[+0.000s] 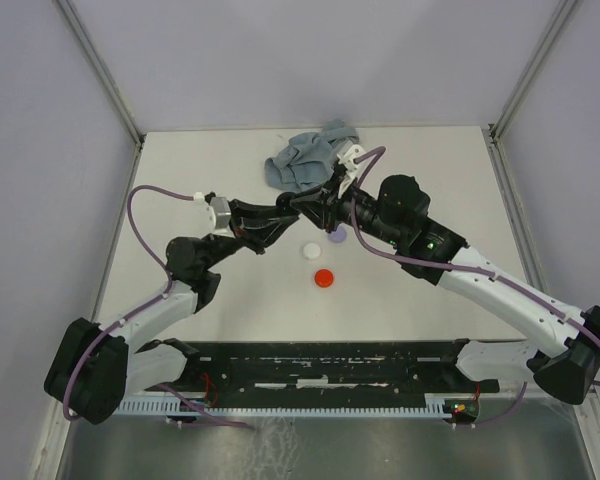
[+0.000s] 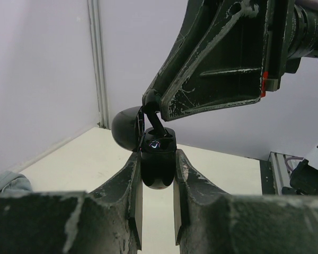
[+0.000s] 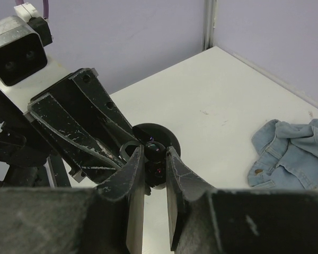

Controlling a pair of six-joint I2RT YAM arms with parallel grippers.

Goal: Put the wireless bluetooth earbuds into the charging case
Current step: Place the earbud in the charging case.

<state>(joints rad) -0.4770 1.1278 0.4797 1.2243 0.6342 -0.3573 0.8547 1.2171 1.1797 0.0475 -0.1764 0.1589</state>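
While hovering above the bench (image 1: 230, 300), clamped the open charging case (image 2: 158, 168) in the left fingers (image 2: 132, 197), pinched a black earbud (image 2: 157, 126) in the right fingers (image 3: 132, 181) at its well. Seemingly mid-insertion; next called for a straight, gentle press.

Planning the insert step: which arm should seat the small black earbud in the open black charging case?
Right: the right gripper pinches the small black earbud directly above the open black charging case, which the left gripper clamps.
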